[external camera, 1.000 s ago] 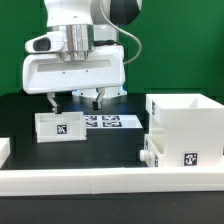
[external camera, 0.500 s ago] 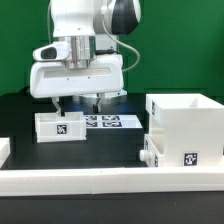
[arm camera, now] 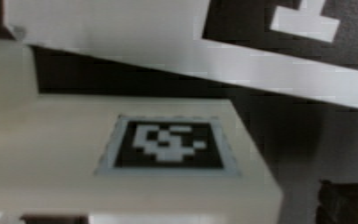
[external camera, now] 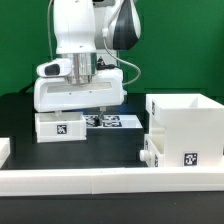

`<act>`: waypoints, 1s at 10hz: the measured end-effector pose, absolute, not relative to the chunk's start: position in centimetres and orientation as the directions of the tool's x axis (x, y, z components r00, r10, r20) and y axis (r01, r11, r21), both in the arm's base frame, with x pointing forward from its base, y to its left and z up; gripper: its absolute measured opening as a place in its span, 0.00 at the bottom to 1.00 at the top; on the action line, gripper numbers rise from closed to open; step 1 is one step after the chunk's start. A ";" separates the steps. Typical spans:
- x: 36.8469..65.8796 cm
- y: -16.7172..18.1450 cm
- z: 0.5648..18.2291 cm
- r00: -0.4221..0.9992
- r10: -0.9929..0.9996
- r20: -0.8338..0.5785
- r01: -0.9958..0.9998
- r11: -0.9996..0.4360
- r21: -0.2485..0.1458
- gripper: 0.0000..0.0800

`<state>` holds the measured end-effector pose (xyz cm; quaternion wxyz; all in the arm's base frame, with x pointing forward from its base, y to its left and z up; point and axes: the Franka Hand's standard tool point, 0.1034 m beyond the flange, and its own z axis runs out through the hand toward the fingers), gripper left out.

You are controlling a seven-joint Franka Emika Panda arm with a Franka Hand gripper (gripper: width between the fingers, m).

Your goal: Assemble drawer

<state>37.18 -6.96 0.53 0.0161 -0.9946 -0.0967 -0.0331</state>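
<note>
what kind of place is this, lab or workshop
Most likely a robotics lab bench: a robot arm hangs over a black table edged by a white rail, with a marker board and a tagged drawer casing.

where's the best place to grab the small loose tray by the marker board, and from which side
Grip one of the loose tray's thin upright walls, coming straight down from above. It sits flat with its open top up, so one finger can likely go inside and one outside.
</note>
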 end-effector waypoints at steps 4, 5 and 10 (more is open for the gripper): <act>36.9 -6.8 0.4 0.978 0.196 0.071 0.198 -0.980 -0.024 0.65; 36.9 -6.8 0.4 0.978 0.196 0.071 0.198 -0.980 -0.024 0.65; 37.6 -6.8 0.6 0.977 0.199 0.077 0.201 -0.979 -0.022 0.05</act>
